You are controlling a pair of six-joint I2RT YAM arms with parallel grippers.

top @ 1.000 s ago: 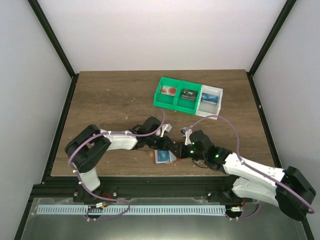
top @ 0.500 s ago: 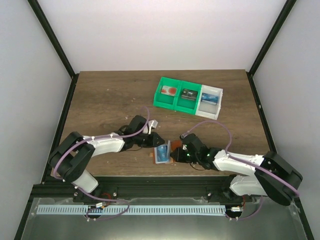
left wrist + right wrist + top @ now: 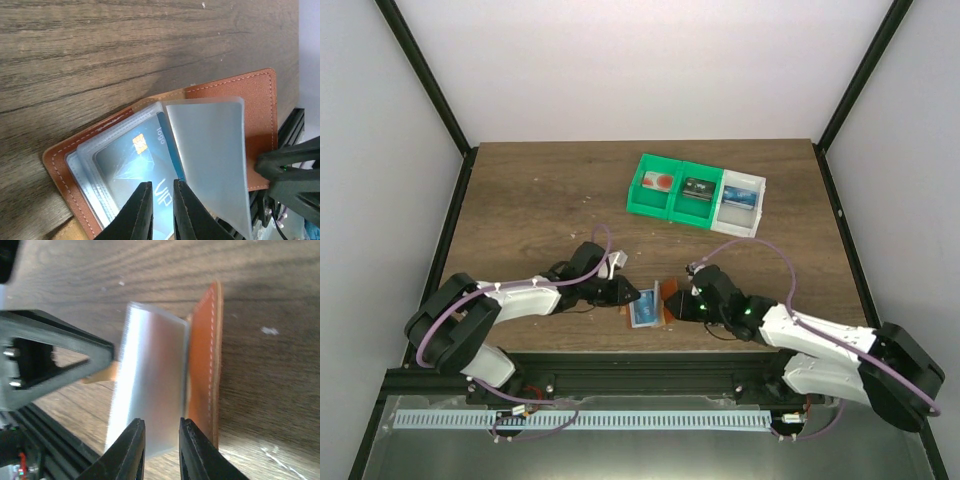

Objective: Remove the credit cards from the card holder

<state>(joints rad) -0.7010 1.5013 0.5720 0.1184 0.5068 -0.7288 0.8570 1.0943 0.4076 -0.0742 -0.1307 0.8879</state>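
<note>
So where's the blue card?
Top view: blue card sits in the open card holder, table's near edge, between left end effector and right end effector.

White shells and black joints form the left arm [image 3: 520,297] and right arm [image 3: 820,338], each trailing a lilac cable [image 3: 750,238]. Green lights [image 3: 745,311] dot the right one. The left hand [image 3: 161,186] and right hand [image 3: 159,422] are black.

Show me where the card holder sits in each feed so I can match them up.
Top external: card holder at low centre, close to the front edge.
Left wrist: lower centre, lying open with a clear sleeve raised.
Right wrist: centre-right, with its leather cover seen nearly edge-on.
Shared landmark: the dark wood table beneath it.
</note>
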